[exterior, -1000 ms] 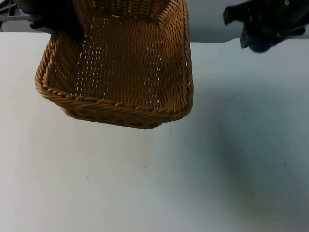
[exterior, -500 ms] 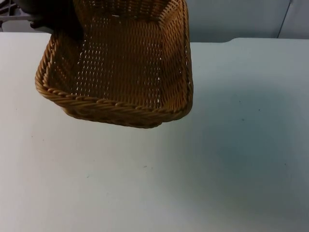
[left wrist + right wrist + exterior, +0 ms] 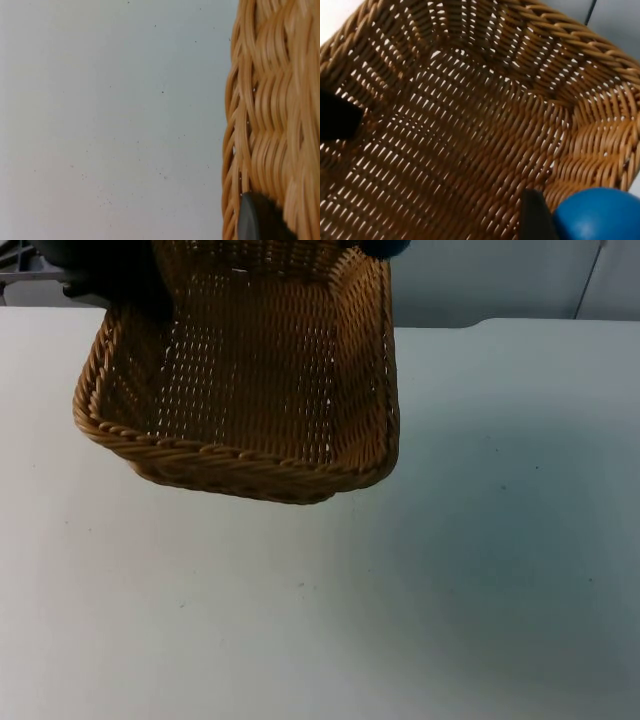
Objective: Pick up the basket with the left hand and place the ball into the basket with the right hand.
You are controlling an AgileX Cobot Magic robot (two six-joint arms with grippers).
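A brown woven basket (image 3: 240, 462) hangs tilted above the white table (image 3: 450, 570), its open side toward the top camera. My left gripper (image 3: 135, 295) is shut on its far left rim; one black fingertip (image 3: 252, 220) presses on the wicker wall (image 3: 270, 125). A dark edge of my right gripper (image 3: 385, 246) shows over the basket's far right corner. In the right wrist view the blue ball (image 3: 600, 215) sits against a black fingertip (image 3: 535, 217), held above the basket's empty inside (image 3: 460, 125).
The grey partition wall (image 3: 480, 280) stands behind the table. The left gripper's inner finger (image 3: 335, 122) shows as a dark shape on the basket's wall. White table top spreads in front of and to the right of the basket.
The right arm with the ball has swung from the upper right, out of the top view, to above the basket's far right corner. The basket and left arm have stayed still.
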